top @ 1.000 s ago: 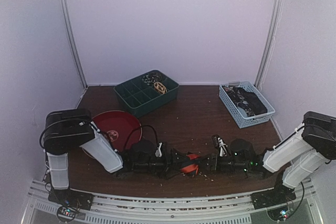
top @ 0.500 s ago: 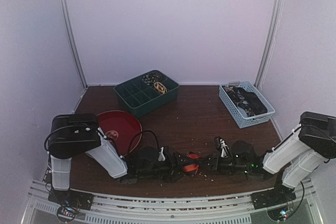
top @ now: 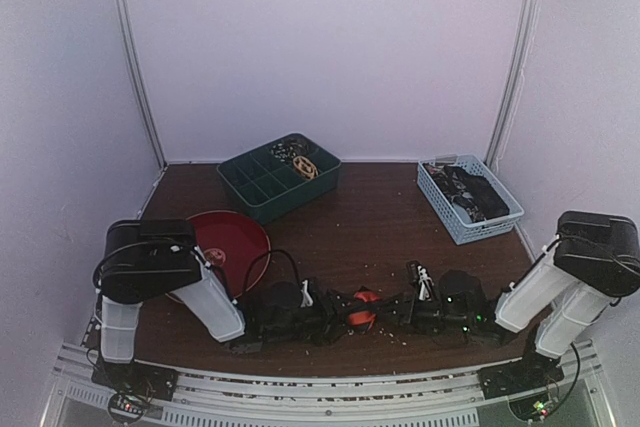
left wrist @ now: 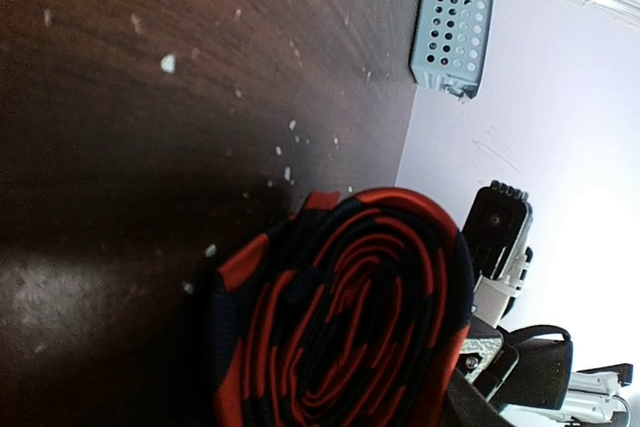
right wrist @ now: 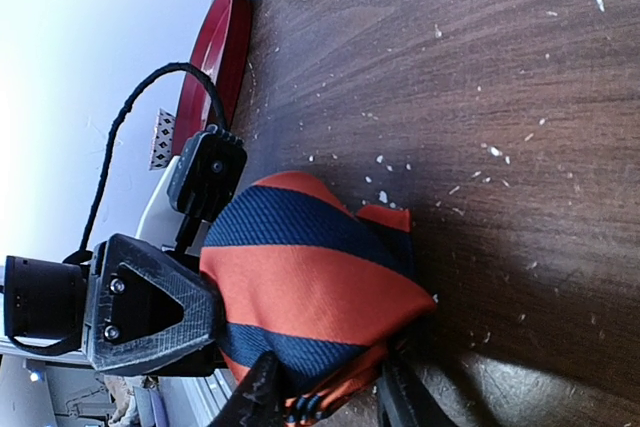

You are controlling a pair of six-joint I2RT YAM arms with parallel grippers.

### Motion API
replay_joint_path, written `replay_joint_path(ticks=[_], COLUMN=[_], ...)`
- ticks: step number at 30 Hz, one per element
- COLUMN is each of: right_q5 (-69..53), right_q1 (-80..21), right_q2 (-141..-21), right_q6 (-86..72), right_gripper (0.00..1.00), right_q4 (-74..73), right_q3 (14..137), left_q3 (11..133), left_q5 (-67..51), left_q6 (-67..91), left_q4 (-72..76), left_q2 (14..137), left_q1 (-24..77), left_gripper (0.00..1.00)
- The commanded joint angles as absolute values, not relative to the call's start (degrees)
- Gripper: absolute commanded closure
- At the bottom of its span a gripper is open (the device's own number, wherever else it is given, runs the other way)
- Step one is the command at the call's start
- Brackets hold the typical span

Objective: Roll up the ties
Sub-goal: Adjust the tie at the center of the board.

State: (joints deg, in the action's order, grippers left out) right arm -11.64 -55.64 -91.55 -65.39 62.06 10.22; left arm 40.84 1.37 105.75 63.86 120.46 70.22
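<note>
One tie in work: finishing roll on striped tie [right wrist: 300,292], sitting as tight coil on table [top: 380,232] by near edge, midway between arms. Pinching coil's lower edge with right gripper [right wrist: 325,402]. Pressing left gripper [top: 338,313] against opposite side; unable to tell whether spread or closed. Likely needing next: tucking loose end, letting go gently, avoiding unwinding.

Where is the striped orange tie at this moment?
In the top external view the striped tie sits coiled at the near edge of the table, centred between the left gripper and the right gripper, right of the red plate.
</note>
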Motion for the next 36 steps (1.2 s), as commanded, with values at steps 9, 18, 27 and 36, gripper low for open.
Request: replay_joint_path(ticks=[9, 18, 27, 36], right_q5=[-2.2, -12.13, -22.08, -25.74], right_q1=[-54.97, -48.2, -46.36, -46.33], right_q2=[-69.09, -72.82, -83.64, -86.81], right_q6=[-55.03, -42.89, -45.32, -58.21], right_gripper=[0.45, 0.37, 0.51, 0.62], right_q4=[21.73, 17.79, 28.23, 48.18], right_q3=[17.68, 23.9, 23.44, 13.17], left_q3=[41.56, 42.48, 42.07, 41.94], left_q5=[1.98, 1.65, 2.34, 1.49], left_q6=[103.95, 102.13, 100.52, 97.34], left_q4=[61.78, 61.06, 61.98, 60.83], left_q2=[122.11, 121.82, 121.58, 119.85], left_q1=[69.19, 69.08, 69.01, 69.63], left_gripper=[0.44, 0.42, 0.39, 0.32])
